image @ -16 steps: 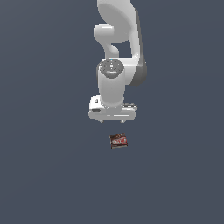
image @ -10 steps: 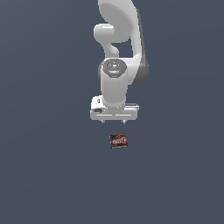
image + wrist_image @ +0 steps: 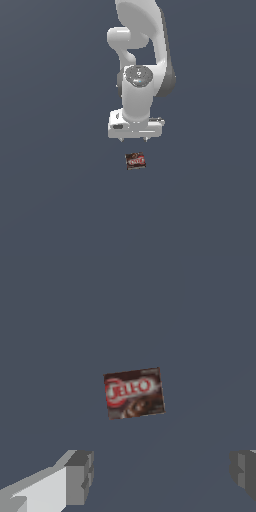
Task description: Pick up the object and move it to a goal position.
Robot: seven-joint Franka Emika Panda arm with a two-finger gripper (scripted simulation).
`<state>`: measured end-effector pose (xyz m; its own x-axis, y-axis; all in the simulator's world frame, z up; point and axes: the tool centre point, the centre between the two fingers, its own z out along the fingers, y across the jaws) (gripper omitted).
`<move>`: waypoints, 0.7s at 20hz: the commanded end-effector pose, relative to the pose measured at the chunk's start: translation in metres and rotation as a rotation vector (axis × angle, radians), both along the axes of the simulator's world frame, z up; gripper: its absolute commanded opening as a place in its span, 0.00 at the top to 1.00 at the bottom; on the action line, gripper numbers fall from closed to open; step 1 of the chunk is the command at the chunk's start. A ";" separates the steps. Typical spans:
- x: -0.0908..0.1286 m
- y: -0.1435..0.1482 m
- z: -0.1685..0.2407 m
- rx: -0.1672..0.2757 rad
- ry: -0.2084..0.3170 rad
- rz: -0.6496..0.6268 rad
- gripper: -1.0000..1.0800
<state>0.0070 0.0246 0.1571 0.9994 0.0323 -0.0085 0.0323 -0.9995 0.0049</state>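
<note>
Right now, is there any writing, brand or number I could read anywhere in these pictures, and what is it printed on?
"JELL-O": white letters on a red patch on the small brown box, read in the wrist view.
Other print on the box: a faint line near one corner, too blurred to read.
Exterior view: the box label is too small to read.
Robot arm and gripper: no writing visible.

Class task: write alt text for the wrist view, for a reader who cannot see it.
A small dark-brown box with a red-and-white label lies flat on a plain grey surface, slightly rotated, untouched. The robot's hand is open above it, with one grey fingertip showing at each side of the picture's edge, neither near the box.
</note>
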 end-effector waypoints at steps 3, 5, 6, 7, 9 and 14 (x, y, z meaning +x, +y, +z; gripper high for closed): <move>0.001 0.001 -0.002 0.001 0.000 -0.032 0.04; 0.001 0.001 -0.004 0.002 0.001 -0.056 0.04; 0.002 0.001 -0.005 0.003 0.001 -0.071 0.04; 0.002 0.001 -0.006 0.003 0.001 -0.086 0.04; 0.003 0.001 -0.008 0.004 0.002 -0.122 0.04; 0.005 0.003 -0.015 0.008 0.003 -0.235 0.04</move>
<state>0.0115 0.0269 0.1441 0.9862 -0.1652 -0.0114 -0.1652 -0.9863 -0.0017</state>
